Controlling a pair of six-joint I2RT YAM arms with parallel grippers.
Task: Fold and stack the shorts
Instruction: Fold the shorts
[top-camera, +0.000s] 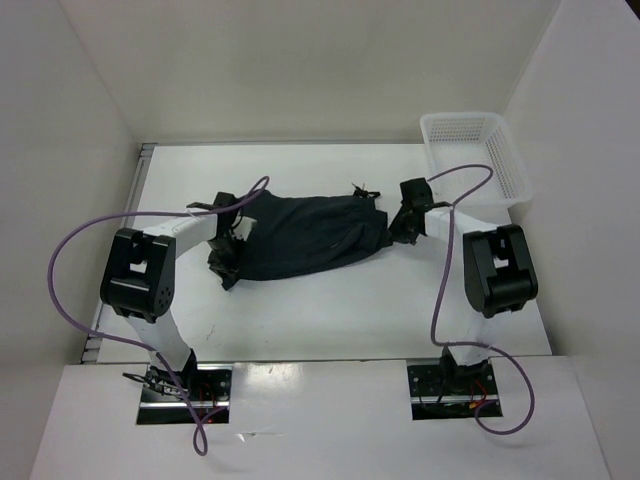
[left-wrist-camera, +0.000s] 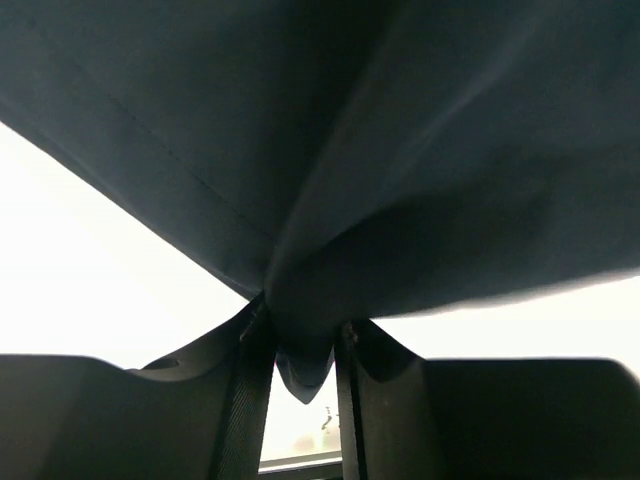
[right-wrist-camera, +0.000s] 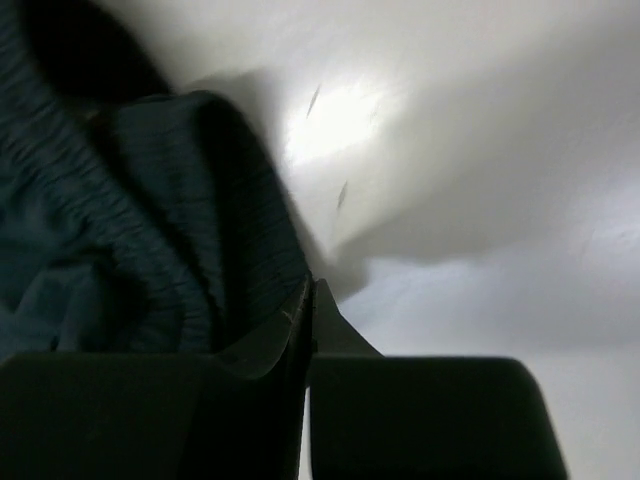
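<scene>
Dark navy cloth, the shorts (top-camera: 305, 235) stretch across the middle of the bench (top-camera: 330, 320), running from 9 to 3 o'clock. At the 9 o'clock end your left pincer (top-camera: 228, 240) is clenched on a bunched fold of them. In the left wrist view the cloth is pinched between its fingers (left-wrist-camera: 250, 400) and fans out above. At the 3 o'clock end your right pincer (top-camera: 397, 228) has its jaws pressed together beside the gathered waistband (right-wrist-camera: 120, 250). Whether any fabric is caught there you cannot tell, since that view is blurred. Well apart, at 1 o'clock, stands a white mesh basket (top-camera: 512, 168).
</scene>
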